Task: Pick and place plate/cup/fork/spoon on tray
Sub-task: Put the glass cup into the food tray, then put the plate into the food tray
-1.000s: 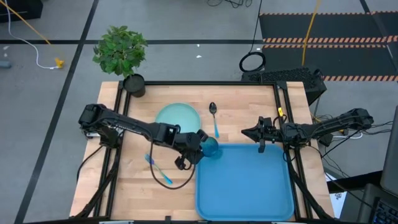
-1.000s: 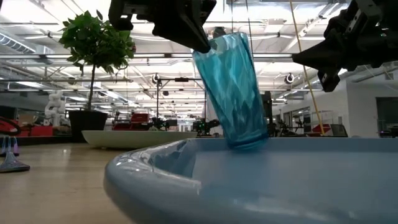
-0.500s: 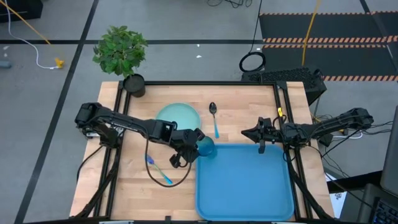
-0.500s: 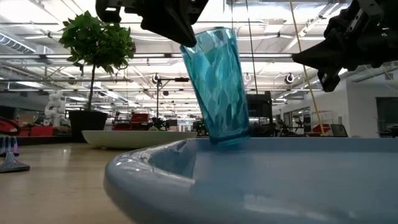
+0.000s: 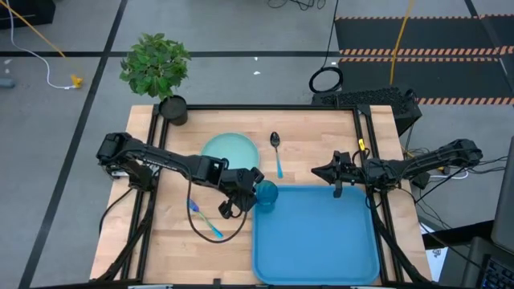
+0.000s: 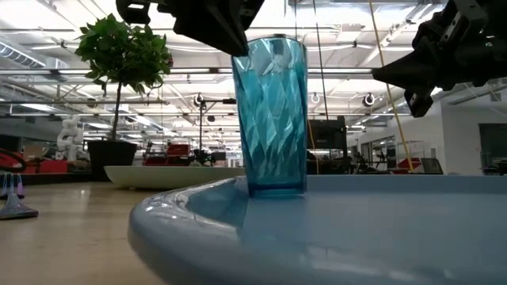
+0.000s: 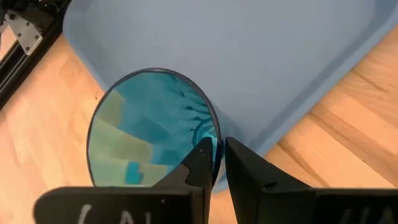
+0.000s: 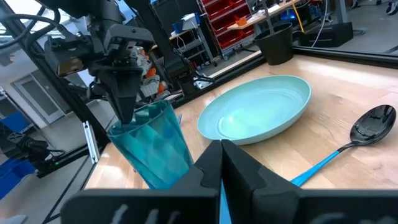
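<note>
The teal-blue cup [image 5: 266,193] stands upright in the far left corner of the blue tray [image 5: 321,241]; it also shows in the low view [image 6: 269,119]. My left gripper [image 5: 250,186] is slightly open at the cup's rim. My right gripper [image 5: 321,171] is shut and empty, hovering above the tray's far edge. The mint-green plate [image 5: 230,152] lies flat on the table beyond the cup. The spoon [image 5: 275,148] lies right of the plate. The fork [image 5: 205,217] lies on the table left of the tray. My left gripper is at the cup's rim [image 7: 214,142] on the side toward the table's left edge, one finger [image 7: 200,163] inside the cup and one [image 7: 242,171] outside. The fingers come from above, slanting down. The cup stands upright with its base in the tray.
A potted plant [image 5: 157,68] stands at the table's far left corner. Black frame rails run along the table's left and right edges. The tray's floor [image 5: 337,249] right of and nearer than the cup is bare.
My left gripper has moved a little toward the table's left edge and slightly up. The cup was tilted, its top leaning left, its base above the tray; it has come upright, with its base down in the tray's corner. The gripper has opened slightly at the rim.
</note>
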Available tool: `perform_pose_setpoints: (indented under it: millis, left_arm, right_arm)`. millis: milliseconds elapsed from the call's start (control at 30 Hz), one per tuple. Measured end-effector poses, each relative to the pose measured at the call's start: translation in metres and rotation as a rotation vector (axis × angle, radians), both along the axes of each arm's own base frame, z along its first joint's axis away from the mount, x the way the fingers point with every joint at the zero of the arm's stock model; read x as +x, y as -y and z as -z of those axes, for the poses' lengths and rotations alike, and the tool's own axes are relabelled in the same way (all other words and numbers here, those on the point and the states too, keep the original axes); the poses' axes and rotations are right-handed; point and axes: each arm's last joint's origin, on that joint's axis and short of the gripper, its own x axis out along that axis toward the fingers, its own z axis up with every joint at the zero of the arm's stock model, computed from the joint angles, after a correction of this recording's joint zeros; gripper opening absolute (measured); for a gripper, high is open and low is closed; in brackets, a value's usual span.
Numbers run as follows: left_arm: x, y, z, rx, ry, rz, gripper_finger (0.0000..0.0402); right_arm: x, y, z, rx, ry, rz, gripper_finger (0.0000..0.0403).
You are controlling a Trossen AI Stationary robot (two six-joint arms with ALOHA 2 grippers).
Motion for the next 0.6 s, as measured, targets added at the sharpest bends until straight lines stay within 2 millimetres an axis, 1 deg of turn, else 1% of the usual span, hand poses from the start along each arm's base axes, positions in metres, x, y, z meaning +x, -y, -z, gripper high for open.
perform_pose_setpoints:
  millis: [267, 433, 500, 600]
  left_arm:
    - [0.001, 0.009, -0.003, -0.049, 0.030, -0.022, 0.0047]
    - [0.000, 0.009, -0.004, -0.062, 0.027, -0.069, 0.0047]
    - [-0.005, 0.009, -0.011, -0.053, 0.035, -0.121, 0.0047]
    - [-0.017, 0.008, -0.029, -0.056, 0.080, -0.185, 0.0047]
  right_arm:
    - [0.000, 0.000, 0.000, 0.000, 0.000, 0.000, 0.0000]
    - [0.000, 0.000, 0.000, 0.000, 0.000, 0.000, 0.0000]
    - [0.000, 0.000, 0.000, 0.009, 0.001, -0.004, 0.0000]
    - [0.000, -0.001, 0.000, 0.028, 0.002, -0.027, 0.0000]
